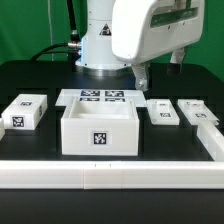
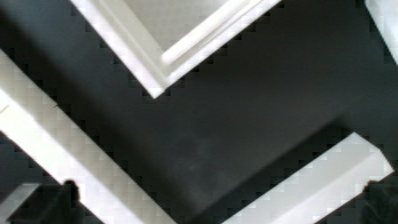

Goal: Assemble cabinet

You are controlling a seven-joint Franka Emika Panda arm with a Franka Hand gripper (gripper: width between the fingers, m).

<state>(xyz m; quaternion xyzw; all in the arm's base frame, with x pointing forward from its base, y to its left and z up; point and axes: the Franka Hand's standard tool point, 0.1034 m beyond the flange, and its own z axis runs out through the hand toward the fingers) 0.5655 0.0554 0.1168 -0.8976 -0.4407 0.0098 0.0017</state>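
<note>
The cabinet (image 1: 100,128), a large open-topped white box with a tag on its front, stands mid-table in the exterior view. My gripper (image 1: 160,68) hangs high above the table, to the exterior view's right of the cabinet. It is open and empty. In the wrist view the gripper (image 2: 217,200) has its dark fingertips (image 2: 63,195) far apart with black table and white strips between them. A thick white corner (image 2: 160,60) shows farther off, probably the cabinet's; I cannot tell for sure.
The marker board (image 1: 100,97) lies behind the cabinet. One white tagged block (image 1: 25,112) lies at the exterior view's left, two others (image 1: 162,112) (image 1: 195,110) at its right. A white rail (image 1: 110,175) runs along the front and right side; white strips (image 2: 71,140) cross the wrist view.
</note>
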